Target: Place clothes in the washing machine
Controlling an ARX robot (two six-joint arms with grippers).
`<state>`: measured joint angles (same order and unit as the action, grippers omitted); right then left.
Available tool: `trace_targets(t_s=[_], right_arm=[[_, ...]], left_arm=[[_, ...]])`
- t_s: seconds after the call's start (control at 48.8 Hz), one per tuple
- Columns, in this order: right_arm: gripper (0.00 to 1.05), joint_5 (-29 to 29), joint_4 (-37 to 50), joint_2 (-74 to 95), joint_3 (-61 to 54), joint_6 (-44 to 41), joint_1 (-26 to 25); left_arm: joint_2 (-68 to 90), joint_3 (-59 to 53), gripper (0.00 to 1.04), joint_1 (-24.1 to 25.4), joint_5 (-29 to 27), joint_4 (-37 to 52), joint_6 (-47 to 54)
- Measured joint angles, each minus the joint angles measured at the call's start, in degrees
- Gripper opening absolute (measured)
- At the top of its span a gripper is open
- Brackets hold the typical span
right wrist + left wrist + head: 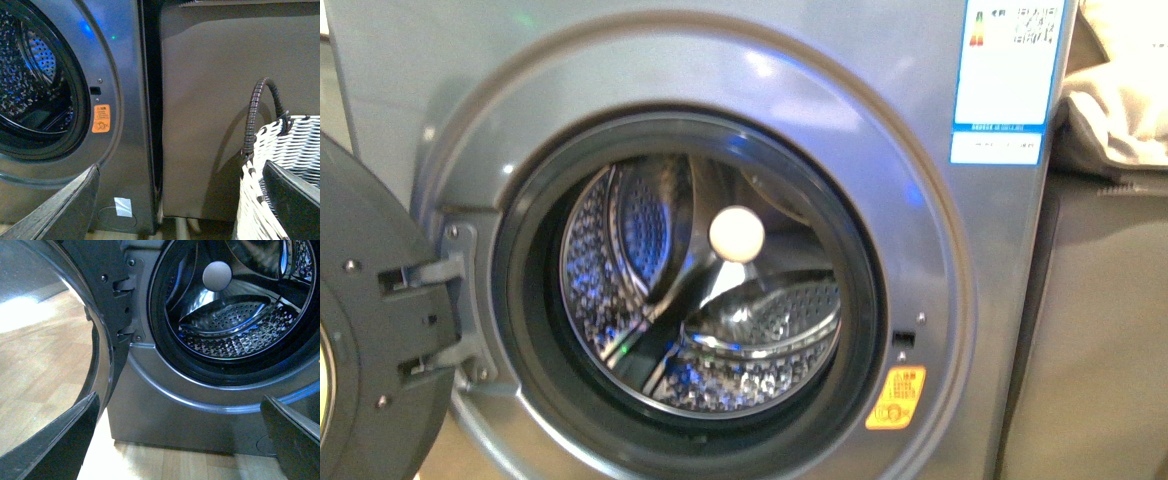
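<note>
Open washing machine (pixel 720 60), perforated steel drum (pixel 610 250) lit blue.
Silver-grey front fills front view; dark door (pixel 370 330) swung left, cut off at edge. Blue-white label (pixel 1006 80) & orange sticker (pixel 896 397): print too blurry to read. White cloth basket (pixel 295 140) near right hand (pixel 180 167), inside hidden. It & left hand (pixel 179 402) released, fingers wide apart.
</note>
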<state>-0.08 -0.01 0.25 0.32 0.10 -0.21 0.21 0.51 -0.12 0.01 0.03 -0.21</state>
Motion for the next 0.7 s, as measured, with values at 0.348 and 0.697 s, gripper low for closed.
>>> trace_targets(t_s=[0.348,0.697], right_arm=[[0.97,0.0,0.0,0.0,0.0,0.0,0.0],[0.97,2.7,8.0,0.0,-0.1,6.2,0.0]], left_arm=[[0.0,0.0,0.98,0.0,0.0,0.0,0.0],[0.0,0.0,0.98,0.0,0.0,0.0,0.0]])
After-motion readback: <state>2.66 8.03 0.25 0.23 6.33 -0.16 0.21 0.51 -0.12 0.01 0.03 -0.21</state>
